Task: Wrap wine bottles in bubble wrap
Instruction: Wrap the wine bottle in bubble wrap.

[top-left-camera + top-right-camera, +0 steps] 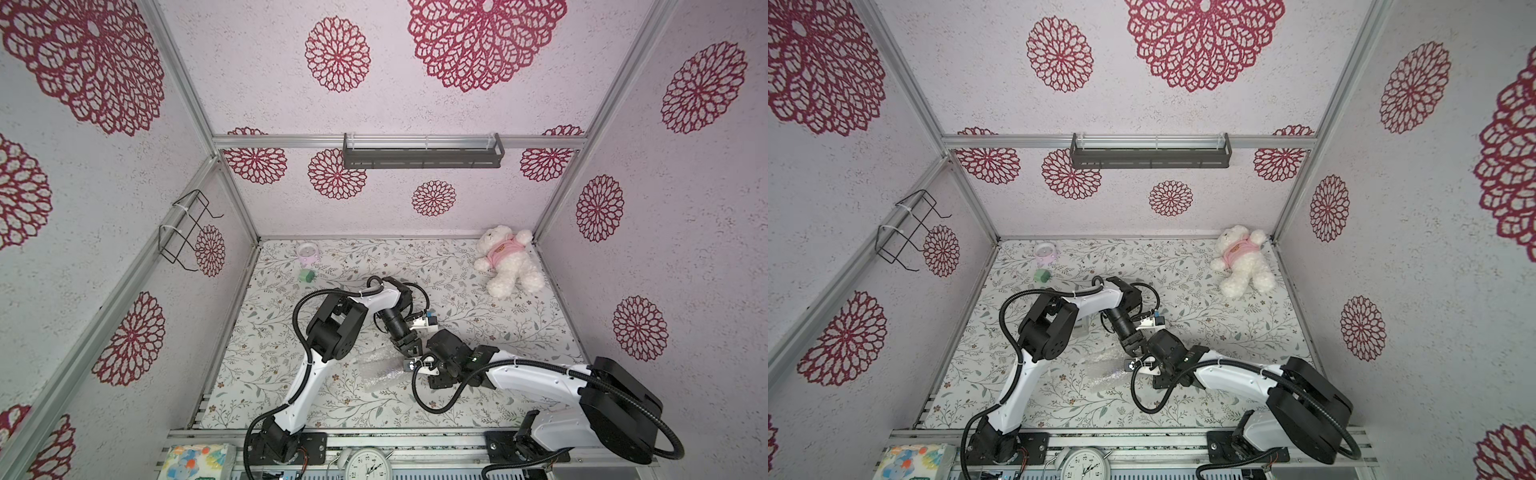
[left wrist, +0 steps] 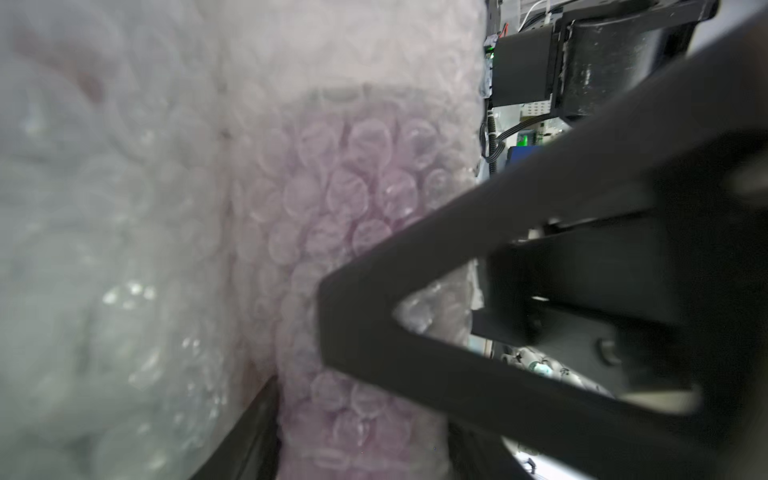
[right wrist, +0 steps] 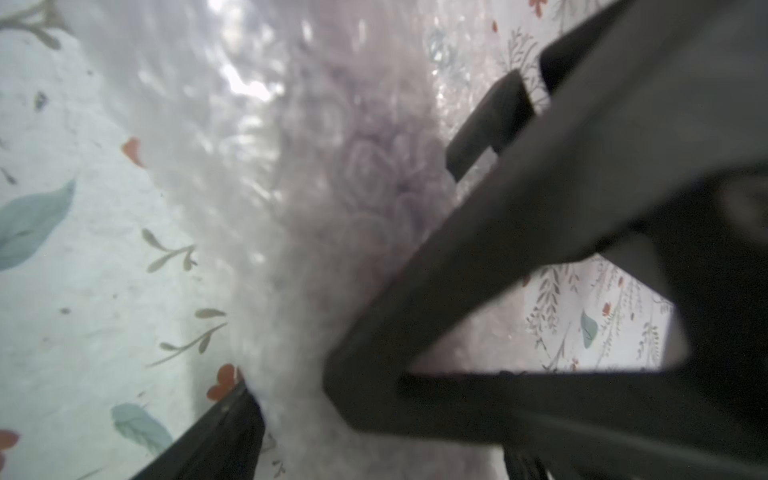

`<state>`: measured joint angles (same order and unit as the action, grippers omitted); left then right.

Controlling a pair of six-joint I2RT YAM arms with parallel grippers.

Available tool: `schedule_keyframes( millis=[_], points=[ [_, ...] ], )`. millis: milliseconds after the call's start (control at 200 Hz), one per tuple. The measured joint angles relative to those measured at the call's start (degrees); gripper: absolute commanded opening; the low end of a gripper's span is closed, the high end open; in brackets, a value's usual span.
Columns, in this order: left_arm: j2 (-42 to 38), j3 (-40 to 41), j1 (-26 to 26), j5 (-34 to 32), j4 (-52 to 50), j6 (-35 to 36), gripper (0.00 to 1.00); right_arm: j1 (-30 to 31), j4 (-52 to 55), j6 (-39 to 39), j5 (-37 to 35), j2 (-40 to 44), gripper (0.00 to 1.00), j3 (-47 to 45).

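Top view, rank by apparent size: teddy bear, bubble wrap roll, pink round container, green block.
1. teddy bear
2. bubble wrap roll, partly hidden, so its full extent is unsure
3. pink round container
4. green block

Whitish, crinkly tube of bubble wrap (image 1: 376,368) lies on my table (image 1: 478,332); the purple bottle (image 2: 353,199) shows faintly inside.

- Your floral-cloth table (image 1: 498,332): bubble-wrap roll (image 1: 380,368) lies near the front.
- Tape dispenser (image 1: 424,321) mid-table.
- Teddy bear (image 1: 509,259), far right corner.
- Green cylinder (image 1: 307,274), lilac container (image 1: 307,252) far left.
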<state>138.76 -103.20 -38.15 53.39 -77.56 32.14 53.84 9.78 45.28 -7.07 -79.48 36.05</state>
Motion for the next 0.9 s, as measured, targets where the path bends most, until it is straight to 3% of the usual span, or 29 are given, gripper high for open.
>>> schedule_keyframes(
  millis=[275, 395, 405, 415, 425, 515, 901],
  points=[
    [0.35, -0.13, 1.20, 0.72, -0.74, 1.36, 0.59, -0.17, 2.49, 0.55, 1.90, -5.44, 0.46, 5.44],
    [-0.37, 0.72, 1.81, -0.39, -0.76, 0.15, 0.68, -0.46, 4.66, -0.50, 3.52, -6.12, 0.41, 6.91],
    [-0.46, 0.81, 1.81, -0.55, -0.72, 0.11, 0.75, -0.46, 4.87, -0.68, 3.74, -6.12, 0.41, 7.04],
    [-0.55, 0.92, 1.81, -0.76, -0.72, -0.15, 0.92, -0.46, 5.16, -0.83, 3.87, -6.14, 0.41, 7.13],
    [-0.61, 1.01, 1.81, -0.90, -0.72, -0.24, 1.00, -0.46, 5.42, -0.96, 4.09, -6.14, 0.40, 7.26],
    [-2.27, 1.51, 2.19, -0.79, -1.53, -1.31, 0.97, -0.57, 8.55, -2.45, 6.12, -6.27, 0.40, 8.48],
    [-10.38, 2.12, 7.87, -12.28, 3.08, -6.86, 0.97, -2.56, 20.44, -15.04, 17.07, -10.99, 0.39, 15.54]
  ],
)
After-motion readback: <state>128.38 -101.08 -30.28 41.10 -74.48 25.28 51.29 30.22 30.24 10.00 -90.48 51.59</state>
